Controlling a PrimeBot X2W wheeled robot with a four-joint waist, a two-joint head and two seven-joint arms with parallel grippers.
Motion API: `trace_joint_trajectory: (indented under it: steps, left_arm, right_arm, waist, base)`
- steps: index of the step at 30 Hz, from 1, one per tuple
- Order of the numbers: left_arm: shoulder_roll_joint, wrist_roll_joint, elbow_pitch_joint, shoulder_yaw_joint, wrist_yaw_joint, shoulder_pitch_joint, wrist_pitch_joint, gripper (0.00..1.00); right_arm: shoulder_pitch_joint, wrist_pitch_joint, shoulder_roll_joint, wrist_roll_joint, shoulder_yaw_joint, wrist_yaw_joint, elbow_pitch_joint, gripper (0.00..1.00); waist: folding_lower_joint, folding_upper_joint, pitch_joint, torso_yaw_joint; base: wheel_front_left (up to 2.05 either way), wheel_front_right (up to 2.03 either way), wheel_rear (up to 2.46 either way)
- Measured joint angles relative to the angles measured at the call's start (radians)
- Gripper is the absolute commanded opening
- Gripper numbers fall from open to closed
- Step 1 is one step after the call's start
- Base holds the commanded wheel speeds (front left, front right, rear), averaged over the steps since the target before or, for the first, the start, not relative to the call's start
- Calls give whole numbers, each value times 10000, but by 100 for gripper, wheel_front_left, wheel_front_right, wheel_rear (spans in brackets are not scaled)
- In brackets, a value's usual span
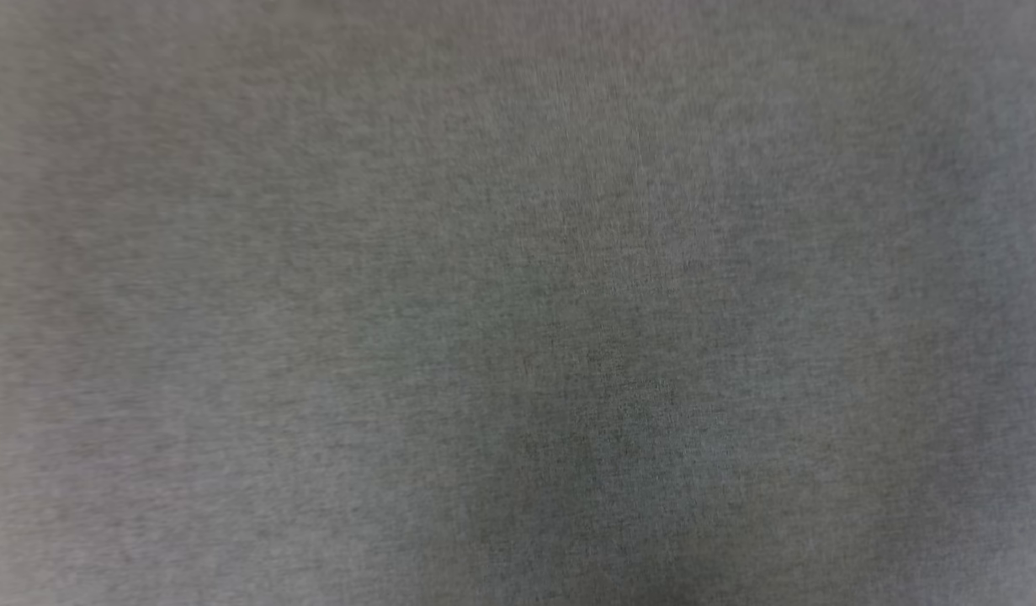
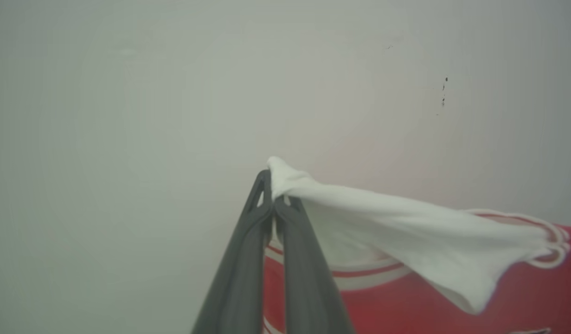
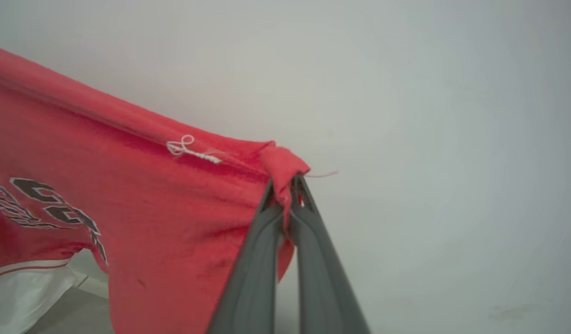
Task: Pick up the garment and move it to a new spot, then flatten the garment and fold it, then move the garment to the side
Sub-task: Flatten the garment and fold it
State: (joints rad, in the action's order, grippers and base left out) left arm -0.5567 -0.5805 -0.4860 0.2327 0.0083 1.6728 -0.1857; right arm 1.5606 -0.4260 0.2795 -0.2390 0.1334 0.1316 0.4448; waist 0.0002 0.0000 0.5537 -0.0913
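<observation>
Pale plain background lies beyond both tools. Left tool is clamped on the white sleeve end of the red jersey, right tool on a red corner. The cloth stretches lengthwise between them.

Ahead of your left gripper, a plain, pale grey-white wall spreads in soft, even light. Above and to the right of the gripper, a few small dark specks mark the paint. Ahead of your right gripper, a similar pale wall carries a faint smudge low to the gripper's right. Low to its left sits a patch of grey surface, perhaps floor. From the head camera you see a blurred, flecked grey cloth-like surface, with a darker shadow low at centre.
</observation>
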Motion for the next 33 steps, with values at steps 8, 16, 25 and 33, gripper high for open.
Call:
trace_joint_trajectory:
  steps: [8, 16, 25, 33]
  left_arm:
    - [-29, 468, -963, 236, -134, 1839, 259, 0]
    - [82, 550, -1998, 403, -433, 2390, 844, 0]
    - [359, 98, -3446, 299, -874, 1636, 1835, 0]
    - [909, -736, -4504, 305, -1267, -420, 2637, 0]
  right_arm:
    - [1840, 945, -186, 36, 207, -2, 1124, 0]
    - [2707, 2082, -407, -132, 805, -2, 2433, 0]
    - [2699, 2635, -554, -499, 1994, -2, 3634, 0]
    - [1023, 2932, -215, -1434, 3164, -2, 4006, 0]
  waist:
    - [0, 0, 1499, -283]
    - [-1, 0, 2505, -447]
    - [-1, 0, 2543, -238]
    - [-2, 0, 1641, 123]
  base:
    - [0, 0, 0]
    - [0, 0, 0]
    - [0, 0, 0]
    - [0, 0, 0]
